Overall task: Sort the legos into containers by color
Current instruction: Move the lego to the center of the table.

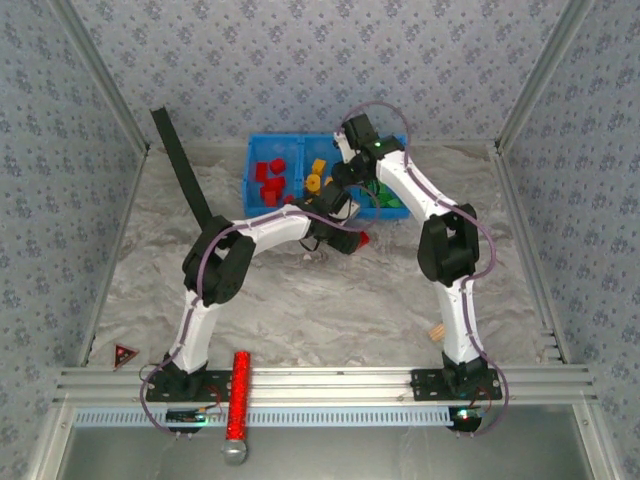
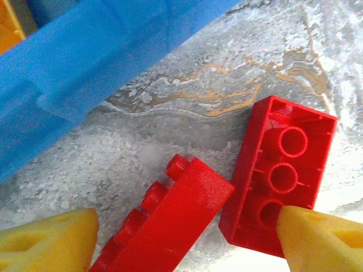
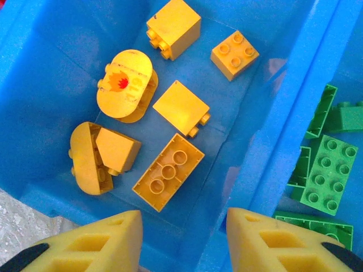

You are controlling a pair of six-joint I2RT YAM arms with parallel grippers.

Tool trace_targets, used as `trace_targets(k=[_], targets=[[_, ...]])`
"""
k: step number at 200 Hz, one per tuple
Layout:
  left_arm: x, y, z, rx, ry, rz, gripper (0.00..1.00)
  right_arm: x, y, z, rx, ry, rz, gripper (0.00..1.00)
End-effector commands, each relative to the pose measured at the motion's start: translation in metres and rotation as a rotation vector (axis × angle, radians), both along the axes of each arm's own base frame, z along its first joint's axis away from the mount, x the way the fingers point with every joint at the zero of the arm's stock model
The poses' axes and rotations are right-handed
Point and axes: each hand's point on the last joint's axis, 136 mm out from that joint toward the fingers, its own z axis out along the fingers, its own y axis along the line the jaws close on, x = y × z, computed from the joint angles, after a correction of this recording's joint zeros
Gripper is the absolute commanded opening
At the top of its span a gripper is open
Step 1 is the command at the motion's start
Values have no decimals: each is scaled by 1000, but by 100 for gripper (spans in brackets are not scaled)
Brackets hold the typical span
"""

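Step in hand: pick of red legos [image 1: 362,239] off table, lower half of left wrist view, just outside blue bin [image 2: 85,62].
Left gripper [image 2: 184,221] spread wide, empty, straddling both.
Upturned brick [image 2: 283,164]: hollow side up, long axis near vertical, leaning upper right.
Second brick [image 2: 170,221]: on its side, studs toward upper left, axis lower left to upper right.
Next: centre on one brick, square fingers across its long axis, close.
Right gripper [image 3: 184,221] parted narrowly, empty, over yellow compartment.
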Motion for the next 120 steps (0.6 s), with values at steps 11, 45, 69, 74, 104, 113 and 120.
trace_targets(k=[11,45,69,74,104,113,120], targets=[[-23,-6,-15,21,76,-67,76,-9,-17,25,-3,-28,-31,45],[-46,-5,-24,49,137,-107,68,-17,-33,26,-14,-21,-57,45],[-62,-3,-28,62,179,-116,66,-24,-46,28,-19,-18,-81,45],[-67,-2,-28,63,191,-117,66,-26,-48,29,-19,-18,-83,45],[-90,0,-22,62,240,-129,65,-34,-62,29,-25,-14,-108,45],[-98,2,-19,65,248,-133,65,-35,-64,30,-23,-13,-112,45],[-102,3,-15,63,254,-133,65,-36,-66,30,-25,-14,-117,45]])
